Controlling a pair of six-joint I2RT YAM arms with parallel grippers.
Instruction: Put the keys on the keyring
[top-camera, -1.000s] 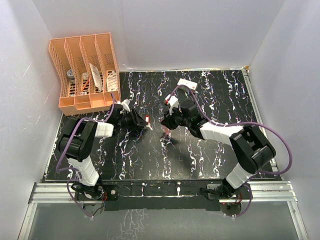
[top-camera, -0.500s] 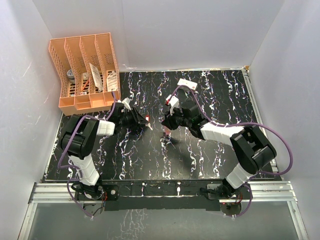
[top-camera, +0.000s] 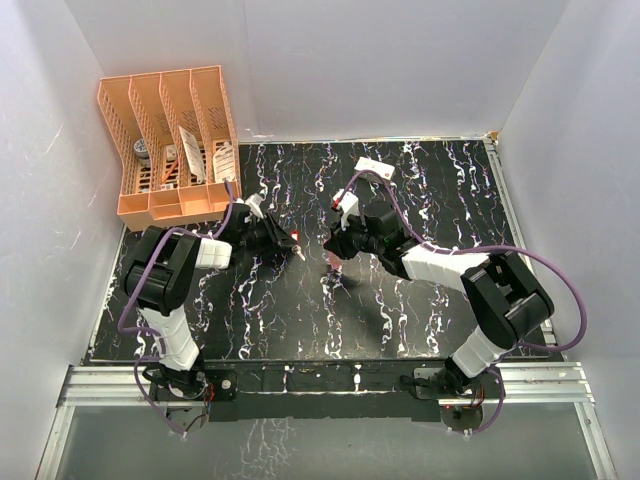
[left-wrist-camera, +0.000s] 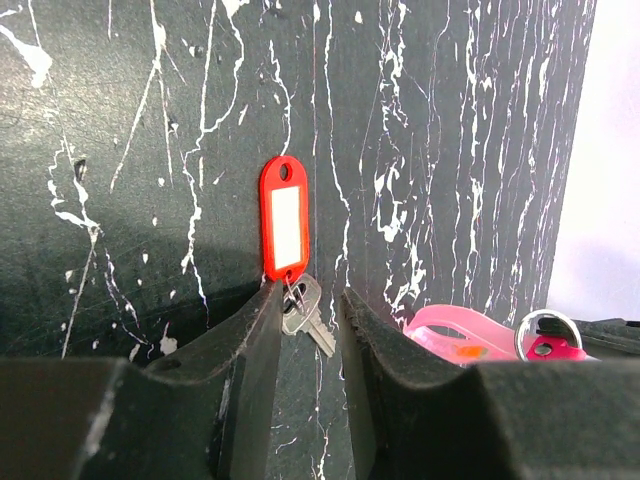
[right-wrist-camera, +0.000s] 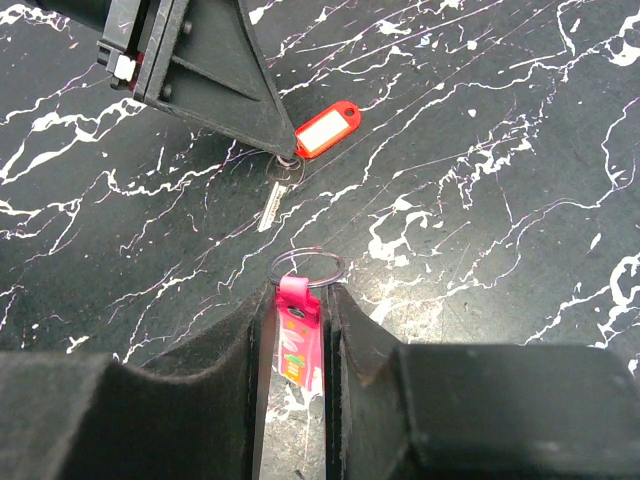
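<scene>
So, the right gripper (right-wrist-camera: 298, 292) was clamped on the pink tag of the keyring (right-wrist-camera: 296, 322), with the ring sticking out past its fingertips. The key (right-wrist-camera: 277, 197) lay flat on the black marbled table (right-wrist-camera: 480, 150), just ahead of the ring and not touching it, its head joined to a red tag (left-wrist-camera: 283, 218). The left gripper (left-wrist-camera: 307, 293) was down at that joint, fingers either side of the key head with a narrow gap. Couldn't tell if it was actually pinching. An orange file rack (top-camera: 170, 140) sat at the far-left corner.
</scene>
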